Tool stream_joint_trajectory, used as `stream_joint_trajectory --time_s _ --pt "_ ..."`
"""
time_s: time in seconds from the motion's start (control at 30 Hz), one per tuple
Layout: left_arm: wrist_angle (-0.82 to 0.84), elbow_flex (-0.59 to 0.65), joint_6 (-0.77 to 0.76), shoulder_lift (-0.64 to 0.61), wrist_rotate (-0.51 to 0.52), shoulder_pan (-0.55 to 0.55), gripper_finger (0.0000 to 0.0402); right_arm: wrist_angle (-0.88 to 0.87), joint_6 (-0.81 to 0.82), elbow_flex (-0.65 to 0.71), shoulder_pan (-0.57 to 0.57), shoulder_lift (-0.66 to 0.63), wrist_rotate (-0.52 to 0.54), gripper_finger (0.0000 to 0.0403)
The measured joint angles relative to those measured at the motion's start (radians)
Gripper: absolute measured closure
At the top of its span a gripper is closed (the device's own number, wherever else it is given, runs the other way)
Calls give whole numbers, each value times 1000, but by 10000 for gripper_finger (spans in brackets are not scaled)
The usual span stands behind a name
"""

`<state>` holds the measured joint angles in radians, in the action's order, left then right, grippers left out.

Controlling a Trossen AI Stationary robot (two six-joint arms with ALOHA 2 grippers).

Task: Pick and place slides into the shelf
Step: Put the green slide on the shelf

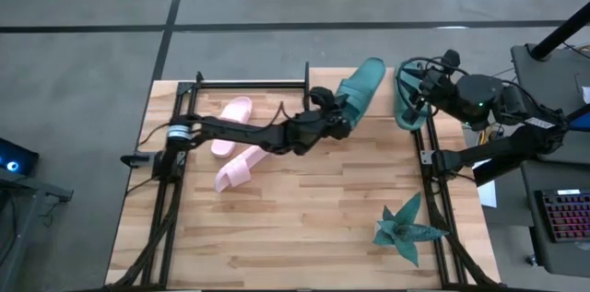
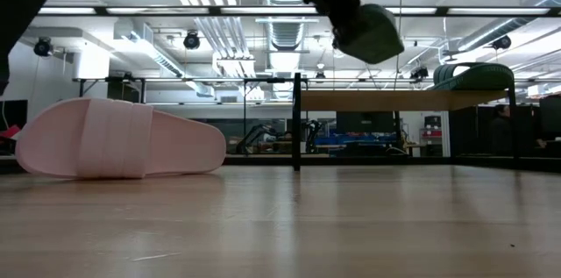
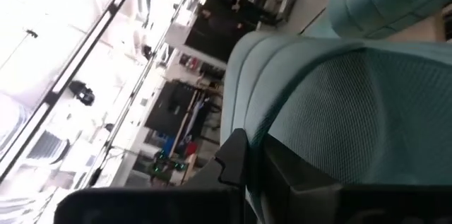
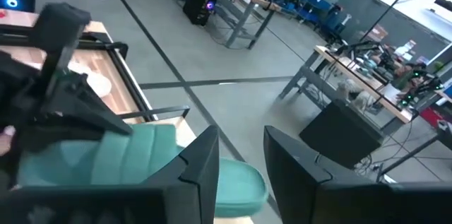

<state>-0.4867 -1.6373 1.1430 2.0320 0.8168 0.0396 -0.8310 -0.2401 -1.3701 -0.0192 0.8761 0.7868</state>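
Observation:
My left gripper [image 1: 343, 119] is shut on one dark teal slide [image 1: 361, 87] and holds it in the air over the table's far edge, above the shelf [image 2: 394, 100]. The second teal slide [image 2: 473, 76] lies on the shelf's right end. My right gripper [image 4: 241, 139] is open and hovers by that slide [image 1: 404, 100]; whether it touches it I cannot tell. Both pink slides [image 1: 232, 124] [image 1: 241, 165] rest on the tabletop, one sole-down and the nearer one on its side edge, left of centre; one [image 2: 118, 138] fills the low view's left. My left gripper holds the teal slide by its strap [image 3: 282, 75]. One finger [image 3: 233, 157] is outside the strap's ribbed edge and the other [image 3: 304, 185] is against its mesh-textured inner side. The fingers come slanting from the table's left. The slide is lifted clear and tilted [image 2: 368, 32].
A teal spiky star-shaped plant [image 1: 406, 229] stands near the table's right near corner. Black frame rails [image 1: 175, 145] run along the table's left and right sides. A black shelf post [image 2: 296, 120] stands at the far edge. Bare wood [image 1: 313, 227] spans the near half.

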Motion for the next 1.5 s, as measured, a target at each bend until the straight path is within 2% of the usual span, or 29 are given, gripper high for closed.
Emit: stream_joint_trajectory --time_s 0.27,0.43,0.63,0.97,1.17,1.3,1.5 --pt "87 -246 24 163 74 1 402 -1 -4 0 0 4 0 304" --pt "86 -335 53 250 116 3 402 -1 -6 0 0 1 0 311" --pt "123 -424 126 339 115 8 402 -1 -8 1 0 1 0 310" --pt "193 -453 93 355 97 15 401 -1 -7 1 0 1 0 321" --pt "255 -450 41 356 20 16 400 -1 -7 1 0 1 0 322" --pt "275 -449 38 355 -18 19 369 -2 -7 1 0 2 0 317" --pt "286 -448 38 355 -30 21 282 -1 -7 1 0 2 0 315"
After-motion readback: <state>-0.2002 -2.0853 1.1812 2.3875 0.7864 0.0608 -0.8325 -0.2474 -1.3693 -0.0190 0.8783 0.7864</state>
